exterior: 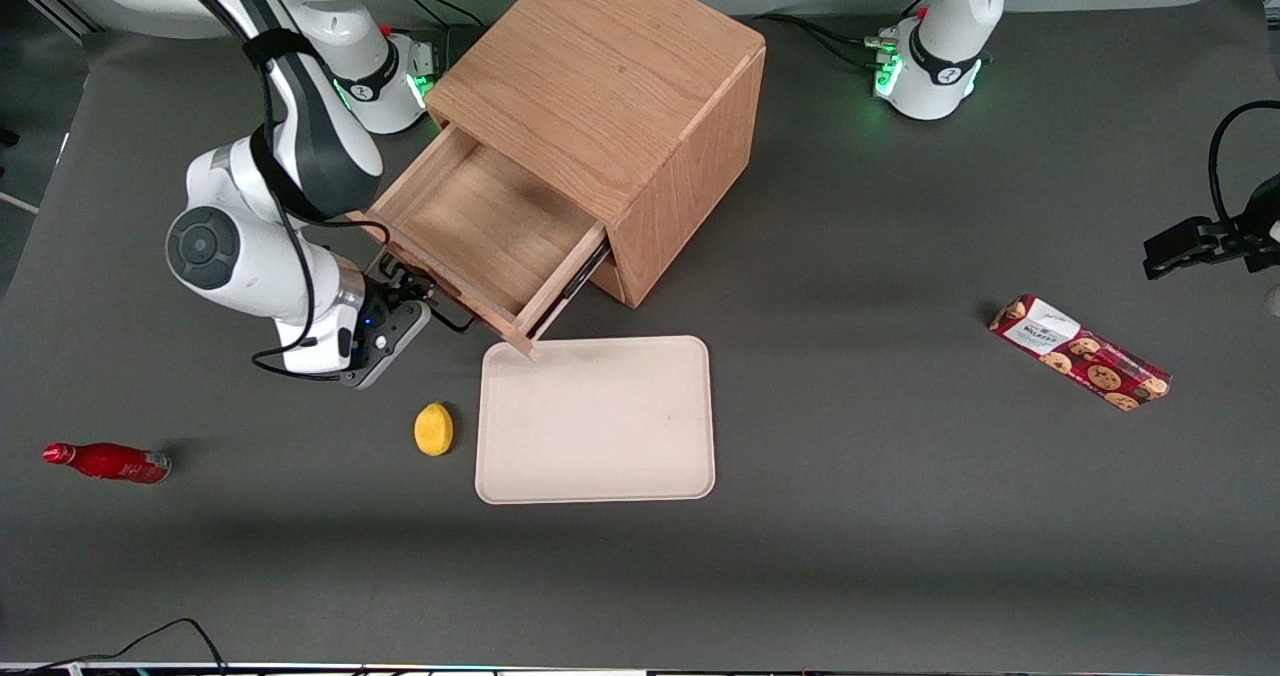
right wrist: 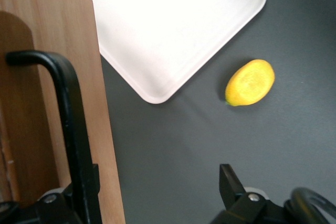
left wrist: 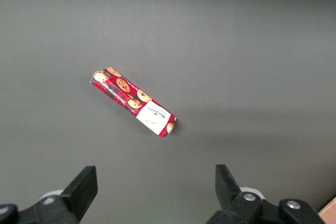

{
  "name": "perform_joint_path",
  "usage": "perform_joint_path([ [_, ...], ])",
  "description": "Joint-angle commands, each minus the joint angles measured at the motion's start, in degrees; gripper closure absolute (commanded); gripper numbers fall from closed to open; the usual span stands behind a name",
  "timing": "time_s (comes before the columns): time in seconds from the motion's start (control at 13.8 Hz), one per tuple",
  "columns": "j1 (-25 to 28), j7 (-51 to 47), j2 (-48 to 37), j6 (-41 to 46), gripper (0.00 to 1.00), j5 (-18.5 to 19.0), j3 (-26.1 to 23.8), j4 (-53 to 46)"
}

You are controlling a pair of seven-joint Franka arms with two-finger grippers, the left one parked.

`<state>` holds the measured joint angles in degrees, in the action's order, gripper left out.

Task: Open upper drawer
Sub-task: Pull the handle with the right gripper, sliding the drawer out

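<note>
One light oak upper drawer (exterior: 478, 224) stands drawn well out of the boxy wooden cabinet (exterior: 610, 106), its front toward the working arm.

Its thin black bar handle (right wrist: 71, 129) runs along the drawer front, between the spread fingers of the end effector (exterior: 408, 294), which is not clamped on it. Nearer the front camera lie a beige rectangular tray (exterior: 597, 419) and a yellow lemon (exterior: 433, 428).

A dark grey table (exterior: 850, 556) fills the scene under even, soft light. Black cables (exterior: 130, 646) trail along its near edge.
</note>
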<state>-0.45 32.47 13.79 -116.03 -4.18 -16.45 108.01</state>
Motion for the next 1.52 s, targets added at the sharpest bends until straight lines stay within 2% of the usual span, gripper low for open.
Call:
perform_joint_path([
  [0.0, 0.2, 3.0, 1.5, -0.3, 0.0, 1.9, 2.2, -1.2],
  [0.43, 0.2, 4.8, 2.7, -0.3, 0.0, 2.0, 3.7, -3.1],
  [0.65, 0.2, 4.9, 3.3, -0.3, 0.0, 3.3, 4.1, -3.3],
  [1.45, 0.1, 7.5, 4.2, -0.3, 0.0, 3.3, 6.3, -5.8],
])
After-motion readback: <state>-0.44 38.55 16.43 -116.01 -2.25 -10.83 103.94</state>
